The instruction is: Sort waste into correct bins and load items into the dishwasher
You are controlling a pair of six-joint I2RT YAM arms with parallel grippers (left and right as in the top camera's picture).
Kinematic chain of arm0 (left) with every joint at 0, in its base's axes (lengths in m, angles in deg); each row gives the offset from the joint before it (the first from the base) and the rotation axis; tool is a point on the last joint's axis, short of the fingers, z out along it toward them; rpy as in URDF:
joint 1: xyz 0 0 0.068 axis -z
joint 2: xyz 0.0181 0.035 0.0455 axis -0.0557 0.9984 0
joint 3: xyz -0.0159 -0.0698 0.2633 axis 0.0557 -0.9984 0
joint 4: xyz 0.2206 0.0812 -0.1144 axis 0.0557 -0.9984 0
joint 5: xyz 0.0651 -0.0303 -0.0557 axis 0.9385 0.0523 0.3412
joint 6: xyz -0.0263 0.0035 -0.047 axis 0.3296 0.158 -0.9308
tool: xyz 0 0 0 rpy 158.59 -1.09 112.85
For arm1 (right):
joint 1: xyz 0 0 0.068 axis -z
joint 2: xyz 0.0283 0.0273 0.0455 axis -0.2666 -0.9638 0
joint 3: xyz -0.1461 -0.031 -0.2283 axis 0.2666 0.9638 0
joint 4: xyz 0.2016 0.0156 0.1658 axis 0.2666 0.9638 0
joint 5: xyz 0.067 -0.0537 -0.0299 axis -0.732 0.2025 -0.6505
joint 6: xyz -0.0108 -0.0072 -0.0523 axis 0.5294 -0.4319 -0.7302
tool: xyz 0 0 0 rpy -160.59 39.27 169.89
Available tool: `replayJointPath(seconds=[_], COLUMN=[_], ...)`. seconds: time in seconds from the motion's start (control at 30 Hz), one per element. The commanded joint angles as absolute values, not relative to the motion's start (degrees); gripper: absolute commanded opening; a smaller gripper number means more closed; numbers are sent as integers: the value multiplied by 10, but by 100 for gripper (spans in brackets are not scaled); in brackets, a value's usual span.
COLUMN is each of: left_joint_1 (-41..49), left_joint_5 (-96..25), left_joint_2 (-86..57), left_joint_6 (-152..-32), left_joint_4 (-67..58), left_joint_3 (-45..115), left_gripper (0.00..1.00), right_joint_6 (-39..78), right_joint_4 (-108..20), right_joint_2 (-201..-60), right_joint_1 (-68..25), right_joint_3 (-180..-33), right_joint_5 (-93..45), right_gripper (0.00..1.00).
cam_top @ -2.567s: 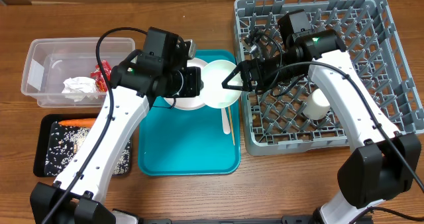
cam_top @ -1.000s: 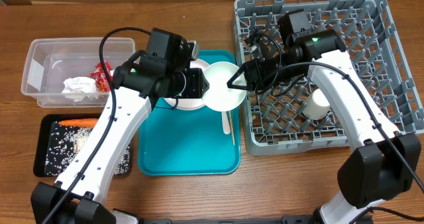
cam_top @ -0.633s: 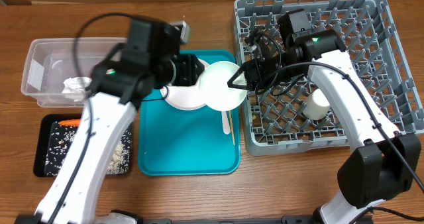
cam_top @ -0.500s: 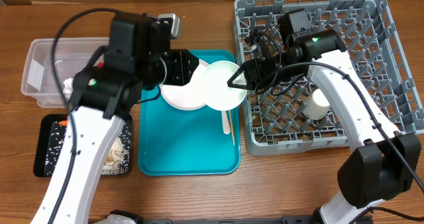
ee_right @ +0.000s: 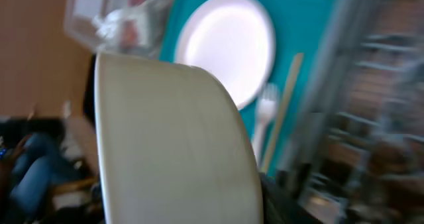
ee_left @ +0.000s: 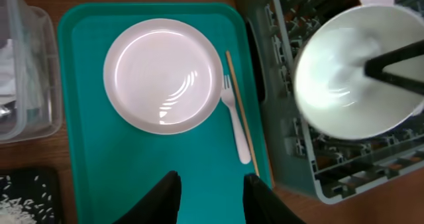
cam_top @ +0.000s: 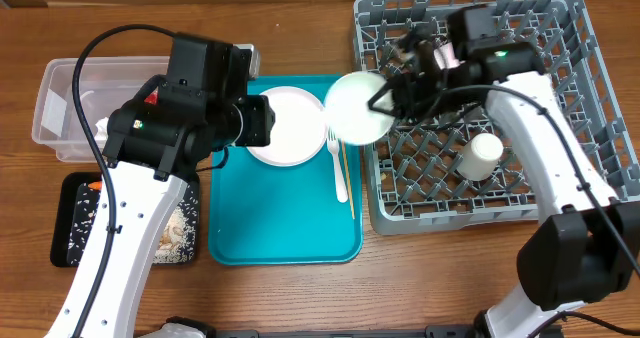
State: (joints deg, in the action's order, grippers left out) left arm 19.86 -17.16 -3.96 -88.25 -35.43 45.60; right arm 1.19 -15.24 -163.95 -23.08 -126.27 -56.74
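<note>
While the right gripper (cam_top: pixel 386 98) pinches the rim of a white bowl (cam_top: pixel 357 106) above the edge between the teal tray (cam_top: pixel 285 228) and the dish rack (cam_top: pixel 590 98), we find the left gripper (ee_left: pixel 212 179) over the tray, jaws spread and empty. The tray carries a white plate (cam_top: pixel 288 126), with a fork (cam_top: pixel 338 170) and a wooden stick (cam_top: pixel 349 183) at the plate's 4 o'clock. The rack holds a white cup (cam_top: pixel 482 156). At the tray's 10 o'clock, the clear tub (cam_top: pixel 50 78) contains a crumpled napkin (cam_top: pixel 108 128). At 8 o'clock, the black tray (cam_top: pixel 62 240) holds rice scraps (cam_top: pixel 95 218) and a carrot (cam_top: pixel 93 185).
</note>
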Motion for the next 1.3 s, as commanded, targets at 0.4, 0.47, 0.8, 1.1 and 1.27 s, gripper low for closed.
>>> replayJointPath(seconds=[0.4,0.47,0.8,1.1,1.27], left_joint_1=[197,197,192,190,190], left_joint_5=[-134,-134,-129,-116,-116], left_joint_2=[11,29,107,109,110], left_joint_6=[-872,-872,-872,-872,-872], left_joint_4=[-370,-372,-379,-380,-380], left_joint_3=[450,449,448,448,448], left_gripper=[42,41,35,38,42], right_joint_6=[73,74,76,108,162], right_joint_4=[-135,-122,-113,-137,-134], right_joint_2=[-1618,-1618,-1618,-1619,-1619], right_joint_1=[-205,-215,-322,-356,-318], right_joint_3=[-1371,-1373,-1371,-1353,-1353], right_joint_5=[-114,-63,131,160,120], right_gripper=[42,42,42,42,42])
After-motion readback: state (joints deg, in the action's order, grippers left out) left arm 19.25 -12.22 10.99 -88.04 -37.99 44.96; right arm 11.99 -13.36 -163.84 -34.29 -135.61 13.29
